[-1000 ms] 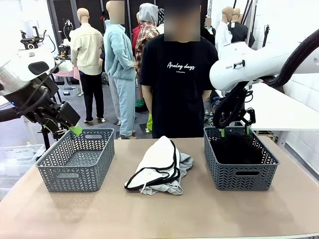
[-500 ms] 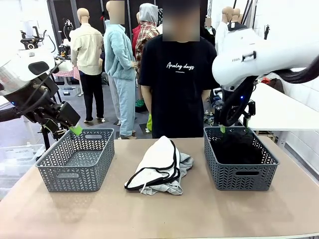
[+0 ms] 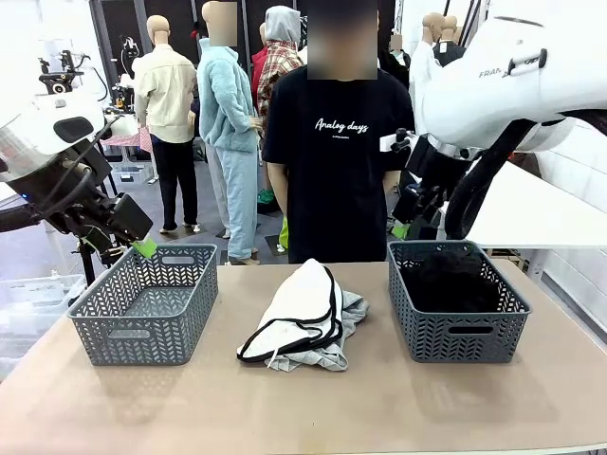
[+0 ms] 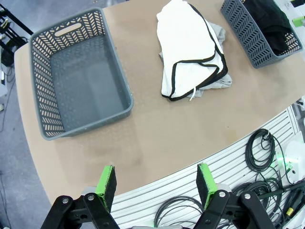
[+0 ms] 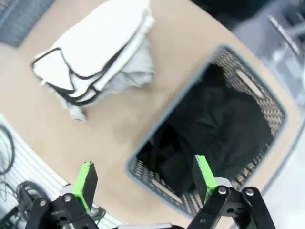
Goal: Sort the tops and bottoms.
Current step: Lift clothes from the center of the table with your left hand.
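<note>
Inspecting pile: white black-trimmed garment (image 3: 299, 313) lay crumpled on bench (image 3: 190, 408) | judged soft, light, limp | best pinched at a raised fold | left jaws, right jaws stood apart, empty.

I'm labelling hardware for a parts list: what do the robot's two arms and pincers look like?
The right arm and left arm are rounded white shells; the right bears dark lettering and a black hose, the left thin black cables. The left pincer and right pincer are black, two-fingered, with green pads.
</note>
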Available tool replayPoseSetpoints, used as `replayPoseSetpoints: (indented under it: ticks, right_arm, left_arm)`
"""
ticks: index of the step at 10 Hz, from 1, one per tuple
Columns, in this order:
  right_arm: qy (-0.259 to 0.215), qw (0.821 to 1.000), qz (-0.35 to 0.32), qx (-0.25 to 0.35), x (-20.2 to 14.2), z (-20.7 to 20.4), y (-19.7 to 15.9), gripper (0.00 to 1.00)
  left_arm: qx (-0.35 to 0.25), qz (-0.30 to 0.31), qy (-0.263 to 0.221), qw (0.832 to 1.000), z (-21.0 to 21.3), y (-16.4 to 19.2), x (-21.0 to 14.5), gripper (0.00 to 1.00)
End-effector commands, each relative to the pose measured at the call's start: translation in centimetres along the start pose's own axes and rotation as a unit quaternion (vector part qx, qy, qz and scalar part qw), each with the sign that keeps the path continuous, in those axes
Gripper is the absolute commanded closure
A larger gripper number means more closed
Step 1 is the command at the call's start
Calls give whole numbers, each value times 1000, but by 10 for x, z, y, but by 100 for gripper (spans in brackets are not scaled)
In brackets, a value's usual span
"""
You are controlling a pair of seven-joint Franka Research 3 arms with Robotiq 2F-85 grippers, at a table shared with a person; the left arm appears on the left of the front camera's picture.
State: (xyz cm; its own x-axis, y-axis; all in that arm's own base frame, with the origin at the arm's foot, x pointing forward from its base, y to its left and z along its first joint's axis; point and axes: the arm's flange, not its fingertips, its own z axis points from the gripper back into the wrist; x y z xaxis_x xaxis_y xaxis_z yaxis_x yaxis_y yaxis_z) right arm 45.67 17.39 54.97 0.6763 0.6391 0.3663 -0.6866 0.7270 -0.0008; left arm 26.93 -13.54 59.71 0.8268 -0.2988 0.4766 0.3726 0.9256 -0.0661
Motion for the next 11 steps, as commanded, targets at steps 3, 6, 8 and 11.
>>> replayPoseSetpoints:
  ticks: [3, 6, 8, 11]
  right_arm:
    - [-40, 987, 127, 85, -9, -6, 20, 0]
    - [-49, 988, 138, 57, -11, 6, 24, 0]
    - [-71, 987, 135, 46, -20, 26, 20, 0]
    - [-81, 992, 89, 24, -39, 51, 16, 0]
  left_arm:
    - [-3, -1, 3, 1000, 1, 1, -1, 13]
    - [-3, -1, 3, 1000, 1, 1, -1, 13]
    - [-3, -1, 3, 1000, 1, 1, -1, 13]
    - [-3, -1, 3, 1000, 1, 1, -1, 13]
